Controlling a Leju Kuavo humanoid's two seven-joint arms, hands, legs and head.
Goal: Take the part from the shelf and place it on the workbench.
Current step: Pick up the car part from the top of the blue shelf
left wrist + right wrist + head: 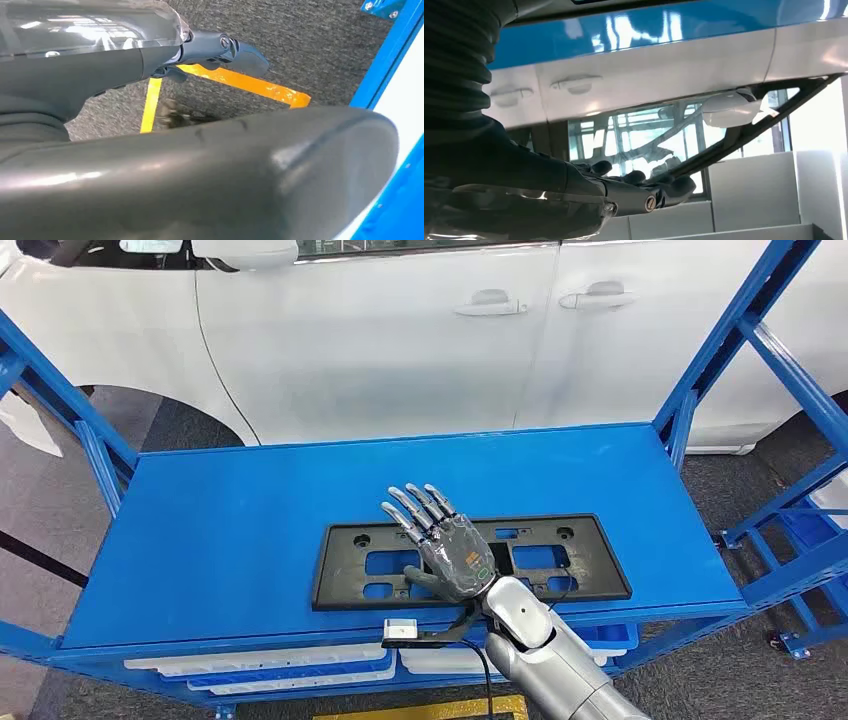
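A flat black plastic frame (pixel 560 560), long and rectangular like a licence plate holder, lies on the top board of a blue metal shelf (pixel 250 520). It sits toward the front edge of the board, right of centre, its long side running along that edge. The frame has several rectangular cut-outs through which the blue board shows, and small round holes near its upper corners.

The robot's right hand (pixel 445 545) reaches in from below on a silver arm (pixel 550 650) and is spread flat over the middle of the frame, palm down. Its fingers (pixel 415 505) are straight and fanned apart, pointing away from the robot, with the tips past the frame's far edge, over the blue board. The thumb (pixel 422 578) juts to the side over a cut-out. The hand grips nothing; whether the palm actually touches the frame cannot be told.

A small orange mark shows on the back of the hand, too small to read.

In the left wrist view, the left hand (pixel 200 170) hangs above grey carpet (pixel 310 45) with yellow floor tape (pixel 250 85); its fingers look loosely extended and hold nothing.

Behind the shelf stands a white car (pixel 400 330) with two door handles (pixel 545 302) visible. White trays (pixel 270 670) sit on the level below.
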